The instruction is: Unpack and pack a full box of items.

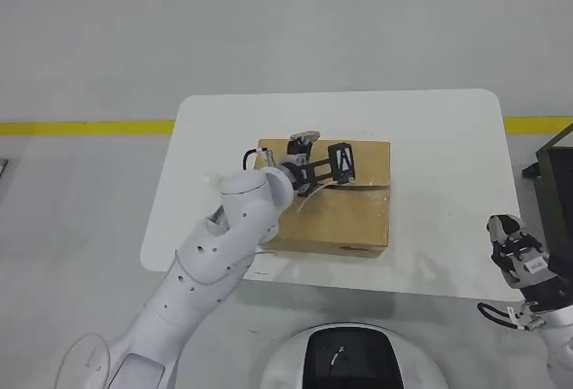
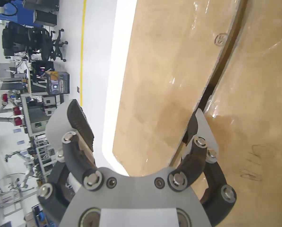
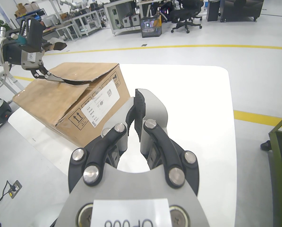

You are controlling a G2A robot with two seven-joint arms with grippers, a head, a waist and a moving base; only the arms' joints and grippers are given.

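A brown cardboard box lies in the middle of the white table, a label on its side. My left gripper hovers at the box's top, open wide. One finger is tucked into the dark seam between the two top flaps, and the other hangs in the air beyond the box's far edge. The far flap is lifted a little and bowed upward. My right gripper is shut on nothing, high over the table's right front corner, well apart from the box.
A dark green frame stands just off the table's right edge, close to my right arm. Bare tabletop spreads between the box and my right gripper. Yellow floor tape runs behind the table.
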